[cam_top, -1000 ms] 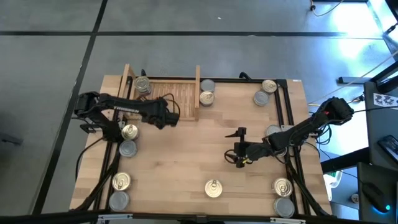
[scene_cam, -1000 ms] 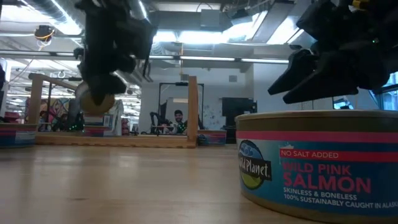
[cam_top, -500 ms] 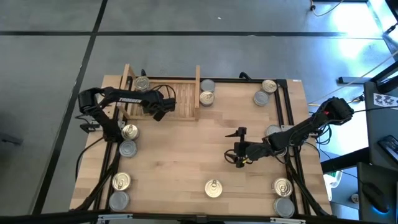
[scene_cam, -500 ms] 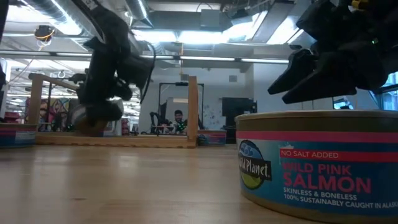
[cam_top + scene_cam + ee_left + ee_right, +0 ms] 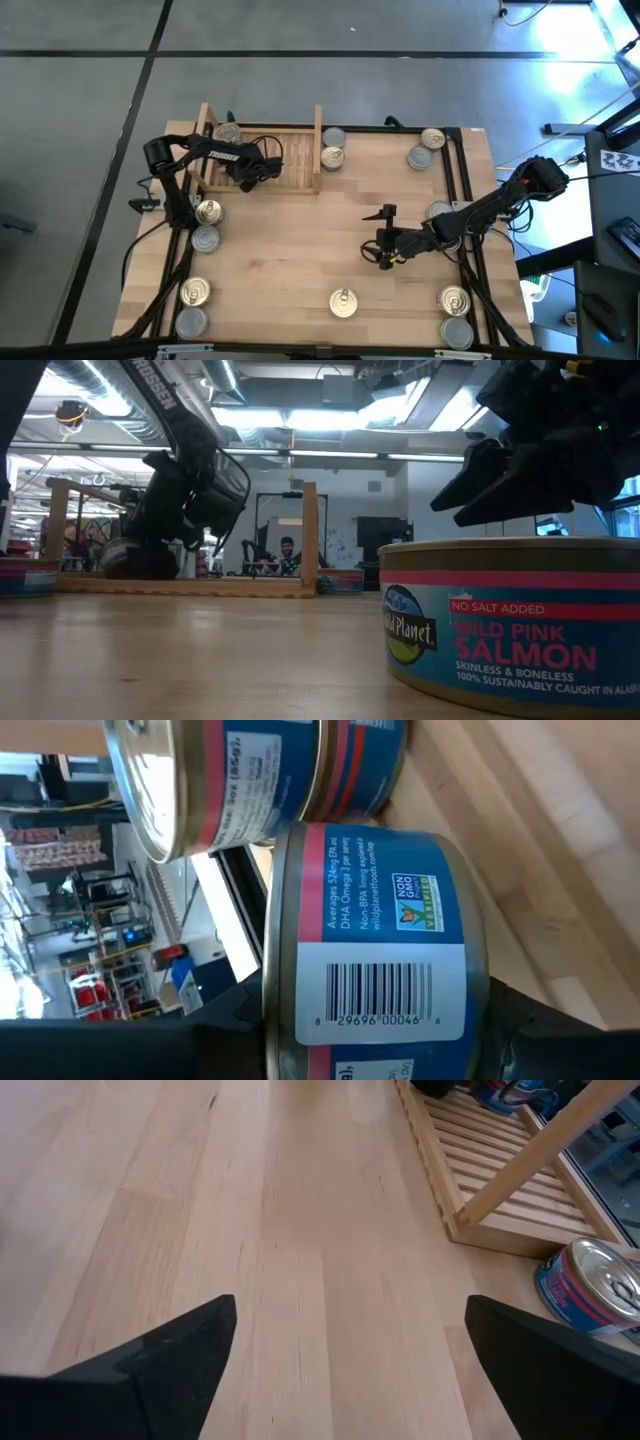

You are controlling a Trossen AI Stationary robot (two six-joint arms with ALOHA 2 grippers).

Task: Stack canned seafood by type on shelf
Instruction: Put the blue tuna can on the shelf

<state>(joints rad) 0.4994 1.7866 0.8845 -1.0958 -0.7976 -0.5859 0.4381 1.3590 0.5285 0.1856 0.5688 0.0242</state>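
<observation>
Blue-labelled salmon can (image 5: 370, 955) clamped between left gripper (image 5: 243, 170) fingers, low over slatted shelf (image 5: 290, 152), just beside golden-topped stack of two cans in shelf's left corner. Further cans scattered on wooden table (image 5: 300, 250): two outside shelf's right board (image 5: 332, 150), others along table edges. Right gripper (image 5: 383, 236) mid-table, jaws spread wide, empty.

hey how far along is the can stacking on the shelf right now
Early. Done: two cans sit stacked on the shelf. In hand: the left gripper holds a salmon can over the shelf beside them. Left: tins around the table, like the golden-topped one. The right gripper waits open.
</observation>
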